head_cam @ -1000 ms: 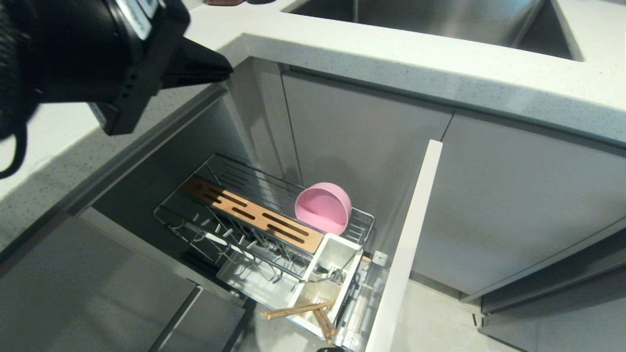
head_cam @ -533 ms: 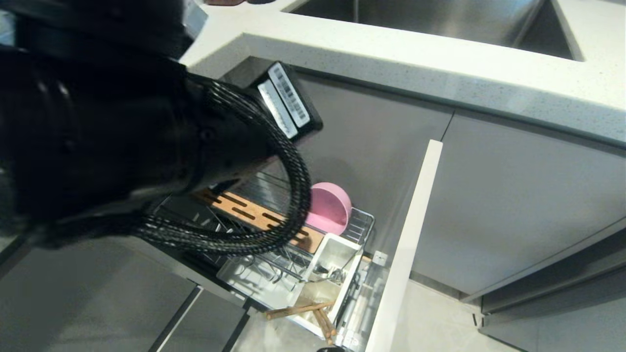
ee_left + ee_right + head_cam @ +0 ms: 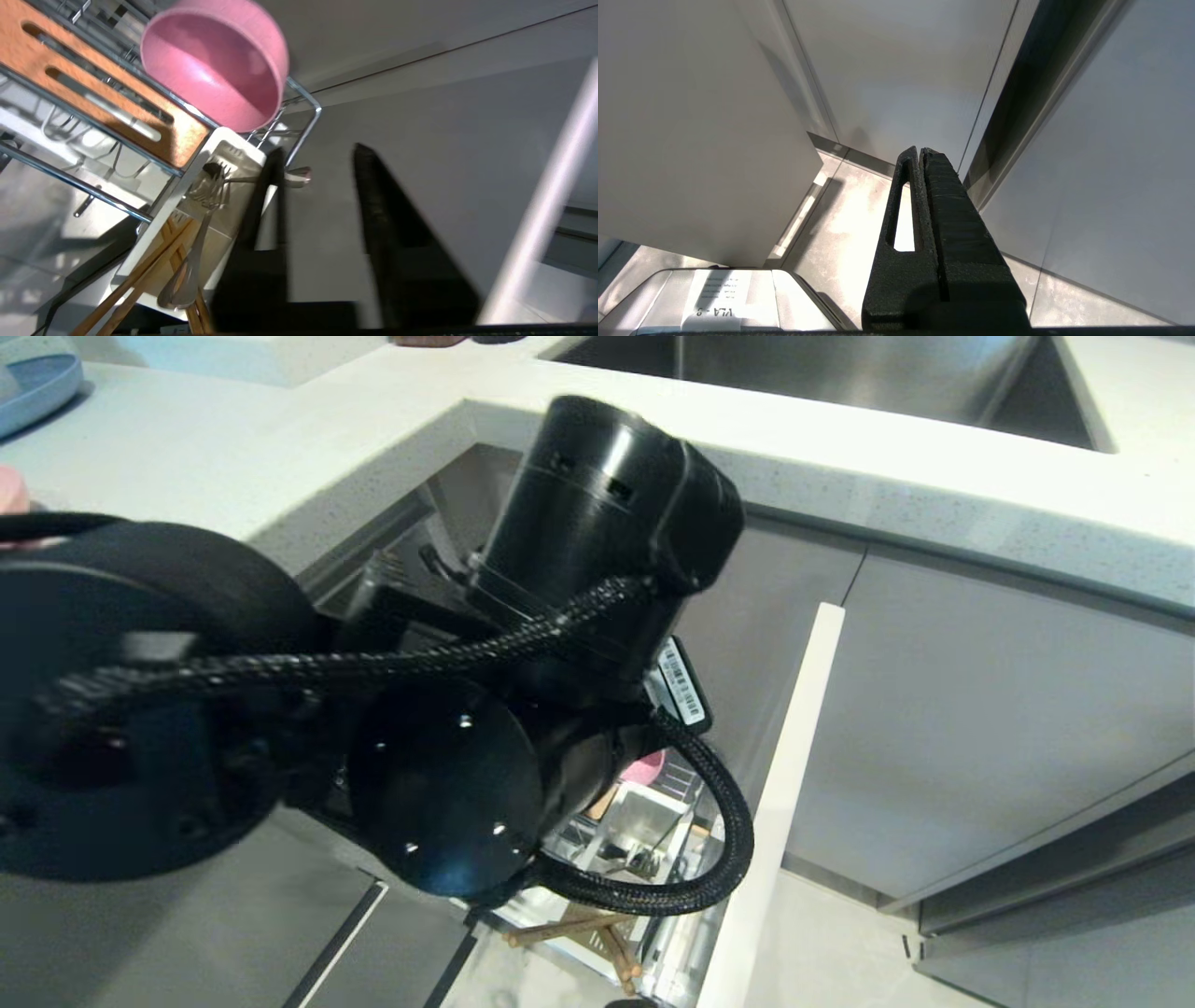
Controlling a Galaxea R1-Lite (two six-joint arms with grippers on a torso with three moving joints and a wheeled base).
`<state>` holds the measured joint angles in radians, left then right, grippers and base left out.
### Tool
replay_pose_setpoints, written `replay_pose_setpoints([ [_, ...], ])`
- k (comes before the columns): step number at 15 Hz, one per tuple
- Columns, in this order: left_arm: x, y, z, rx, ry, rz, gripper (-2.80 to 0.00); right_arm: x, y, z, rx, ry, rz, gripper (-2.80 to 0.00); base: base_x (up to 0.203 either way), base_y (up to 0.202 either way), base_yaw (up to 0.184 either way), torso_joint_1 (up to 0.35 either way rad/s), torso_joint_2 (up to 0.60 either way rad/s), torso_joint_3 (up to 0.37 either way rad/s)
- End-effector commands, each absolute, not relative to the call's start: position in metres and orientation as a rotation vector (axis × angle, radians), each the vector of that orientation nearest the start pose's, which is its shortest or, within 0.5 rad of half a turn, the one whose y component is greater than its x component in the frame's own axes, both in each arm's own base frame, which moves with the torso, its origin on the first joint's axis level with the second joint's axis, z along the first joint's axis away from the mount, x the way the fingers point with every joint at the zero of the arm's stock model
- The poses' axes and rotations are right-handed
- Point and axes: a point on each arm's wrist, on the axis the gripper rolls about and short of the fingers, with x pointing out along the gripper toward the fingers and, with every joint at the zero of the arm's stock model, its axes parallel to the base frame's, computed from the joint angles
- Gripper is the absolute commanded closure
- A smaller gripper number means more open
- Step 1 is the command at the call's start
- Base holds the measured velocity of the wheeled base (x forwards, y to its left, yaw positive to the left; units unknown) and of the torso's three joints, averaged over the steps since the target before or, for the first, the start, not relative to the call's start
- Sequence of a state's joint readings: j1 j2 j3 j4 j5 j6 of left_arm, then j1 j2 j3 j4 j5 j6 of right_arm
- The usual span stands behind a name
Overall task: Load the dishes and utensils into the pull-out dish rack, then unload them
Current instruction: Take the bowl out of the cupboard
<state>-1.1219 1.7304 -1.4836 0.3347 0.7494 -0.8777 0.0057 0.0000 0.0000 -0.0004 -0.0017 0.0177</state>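
Observation:
The pull-out dish rack point(image 3: 304, 99) stands drawn out of the cabinet. The pink bowl point(image 3: 215, 65) lies tilted in its far corner, beside the slotted wooden board point(image 3: 93, 88). In the white caddy point(image 3: 233, 144) are a silver fork point(image 3: 205, 219) and the wooden chopsticks point(image 3: 140, 275), whose ends stick out over its edge. My left gripper point(image 3: 317, 151) hovers open and empty just off the caddy's side, one finger crossing in front of a utensil handle. In the head view my left arm hides most of the rack; the bowl point(image 3: 644, 767) and chopsticks point(image 3: 569, 926) peek out. My right gripper point(image 3: 920, 150) hangs shut, parked near the floor.
The white drawer front point(image 3: 784, 784) stands to the right of the rack. Grey cabinet doors close it in behind. The counter point(image 3: 840, 476) with its sink point(image 3: 822, 373) lies above. A blue plate point(image 3: 37, 387) and a pink sliver point(image 3: 9, 490) sit on the counter's left.
My left arm has swung down from the counter level to in front of the rack, now covering most of it in the head view. Its fingers, shut a second ago, are now apart.

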Motion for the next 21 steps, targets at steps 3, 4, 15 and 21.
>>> replay_pose_setpoints([
  [3, 0.182, -0.297, 0.238, -0.349, 0.506, -0.099, -2.8, -0.023, 0.0, 0.075, 0.017, 0.002, 0.005, 0.0, 0.0, 0.0, 0.0, 0.0, 0.0, 0.0],
  [4, 0.187, -0.298, 0.235, -0.364, 0.5, -0.099, -2.8, -0.023, 0.0, 0.075, 0.017, 0.001, 0.003, 0.0, 0.0, 0.0, 0.0, 0.0, 0.0, 0.0],
  [15, 0.258, -0.29, 0.21, -0.495, 0.515, -0.137, -2.8, -0.023, 0.0, 0.075, 0.017, 0.001, 0.005, 0.0, 0.0, 0.0, 0.0, 0.0, 0.0, 0.0],
  [21, 0.281, -0.279, 0.207, -0.505, 0.505, -0.19, -2.8, -0.023, 0.0, 0.075, 0.018, 0.001, 0.004, 0.0, 0.0, 0.0, 0.0, 0.0, 0.0, 0.0],
])
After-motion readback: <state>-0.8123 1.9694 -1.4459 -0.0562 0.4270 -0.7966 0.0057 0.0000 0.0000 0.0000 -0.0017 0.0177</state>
